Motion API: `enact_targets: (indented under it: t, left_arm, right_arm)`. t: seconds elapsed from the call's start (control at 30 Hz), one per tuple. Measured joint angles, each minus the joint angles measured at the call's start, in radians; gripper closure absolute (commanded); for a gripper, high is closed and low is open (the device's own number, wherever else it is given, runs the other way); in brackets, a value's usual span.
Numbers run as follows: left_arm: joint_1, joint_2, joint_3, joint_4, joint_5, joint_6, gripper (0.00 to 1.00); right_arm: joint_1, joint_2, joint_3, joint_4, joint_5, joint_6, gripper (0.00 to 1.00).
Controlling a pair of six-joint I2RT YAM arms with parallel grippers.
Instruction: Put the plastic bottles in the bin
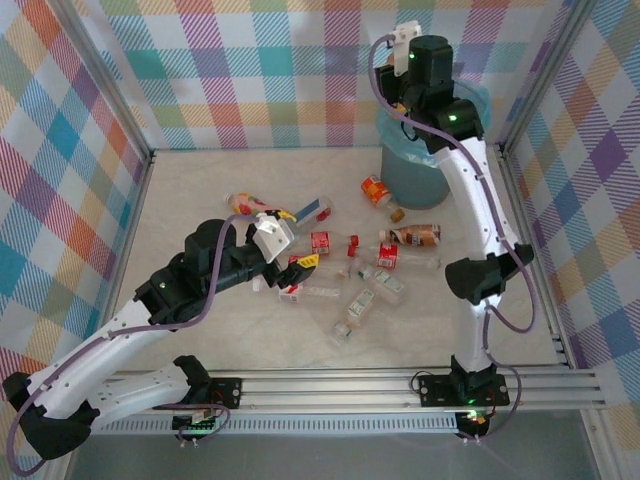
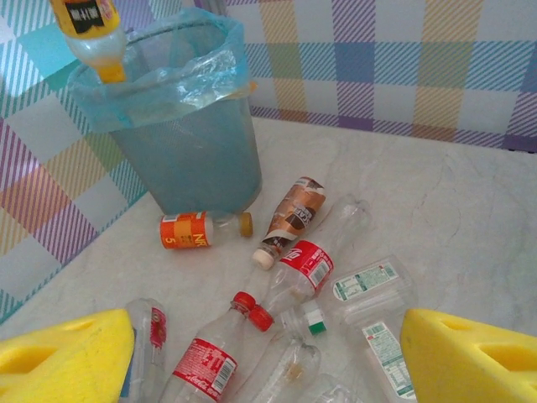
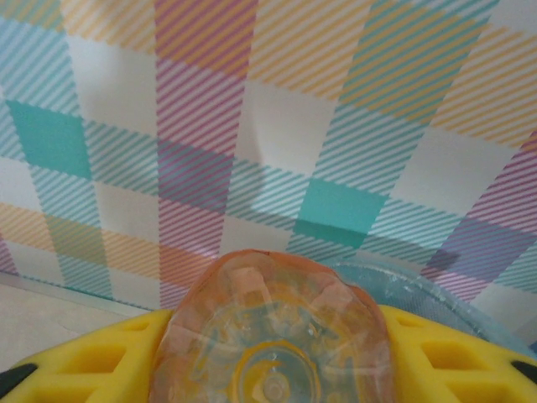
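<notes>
many bottles (image 2: 306, 264) lie beside the bin (image 2: 189, 159); right gripper (image 3: 273, 369) pinches one bottle (image 2: 91, 25) above the bin; left gripper (image 2: 268, 353) jaws spread, empty.

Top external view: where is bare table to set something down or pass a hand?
Bare: the back-left corner of the table, from the left wall across to the bin; the near strip between the bottles and the rail; the narrow lane right of the right arm. Crowded: mid-table, bottles lying close from the left arm to the bin's foot.
</notes>
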Motion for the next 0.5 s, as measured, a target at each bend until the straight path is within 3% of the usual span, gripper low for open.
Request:
enact_targets:
  t: [0.5]
  left_arm:
    - [0.068,0.026,-0.043,0.035,0.01,-0.073,0.17]
  right_arm:
    - [-0.054,0.136,0.005,-0.078,0.061,0.147,0.55]
